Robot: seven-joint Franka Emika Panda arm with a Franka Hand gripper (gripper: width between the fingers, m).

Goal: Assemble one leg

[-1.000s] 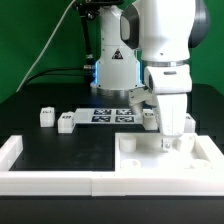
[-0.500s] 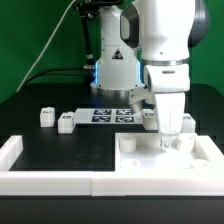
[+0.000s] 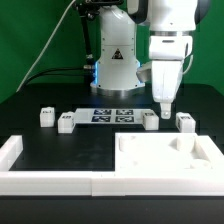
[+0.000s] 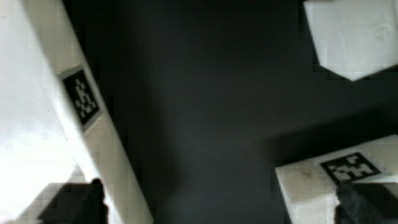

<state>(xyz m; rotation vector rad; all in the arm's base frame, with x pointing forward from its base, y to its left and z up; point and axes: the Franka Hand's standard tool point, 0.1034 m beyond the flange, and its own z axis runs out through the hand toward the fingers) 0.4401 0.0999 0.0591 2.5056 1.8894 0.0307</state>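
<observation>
Technician: Since the earlier frames the claw (image 3: 163,106) has lifted off the white square tabletop (image 3: 150,160). It now hangs above the table, clear of every part.

Inspector: Claw state?

Technician: Nothing shows between the fingers. The wrist view shows the gap is wide.

Inspector: Leg position?

Technician: All four lie loose.
- The closest leg (image 3: 149,120) sits just below the claw, toward the exterior view's left.
- A second leg (image 3: 185,121) sits below it, toward the exterior view's right.
- The third leg (image 3: 66,122) and fourth leg (image 3: 45,117) lie well apart from it, further toward the exterior view's left.

Inspector: Progress?

Technician: Judged early. No leg is grasped or seated in the tabletop. Picking, inserting and screwing remain.
</observation>
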